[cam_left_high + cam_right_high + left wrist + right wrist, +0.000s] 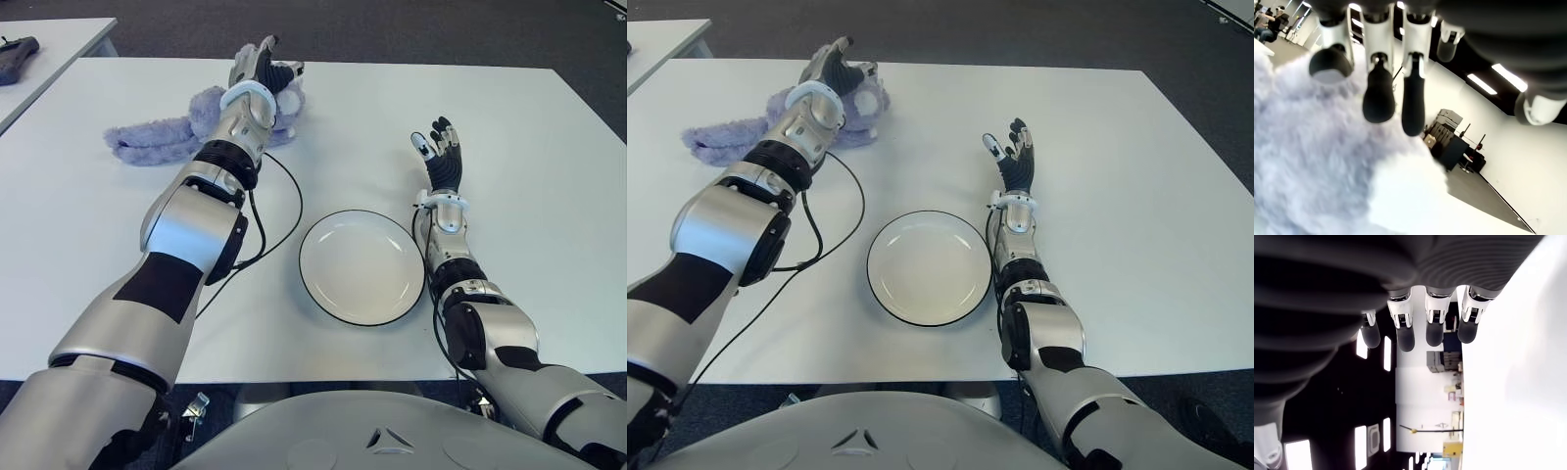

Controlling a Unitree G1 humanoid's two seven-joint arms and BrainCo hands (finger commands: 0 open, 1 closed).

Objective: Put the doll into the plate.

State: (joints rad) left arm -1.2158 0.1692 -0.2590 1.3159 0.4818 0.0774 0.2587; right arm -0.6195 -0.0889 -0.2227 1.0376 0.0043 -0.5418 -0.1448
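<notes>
Left hand (266, 67) over fluffy lavender plush doll (162, 137) at far left of white table (98, 235), fingers (1413, 98) mostly curled above fur, not closed on it. Right hand (441, 149) right of round white black-rimmed plate (361, 265), fingers spread, empty. Doll well apart from plate.

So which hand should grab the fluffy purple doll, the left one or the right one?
Probably the left hand. It is already right over the doll at the far side of the table, fingers mostly curled above the fur. The right hand is open, but shows beyond the plate, far from the doll.
</notes>
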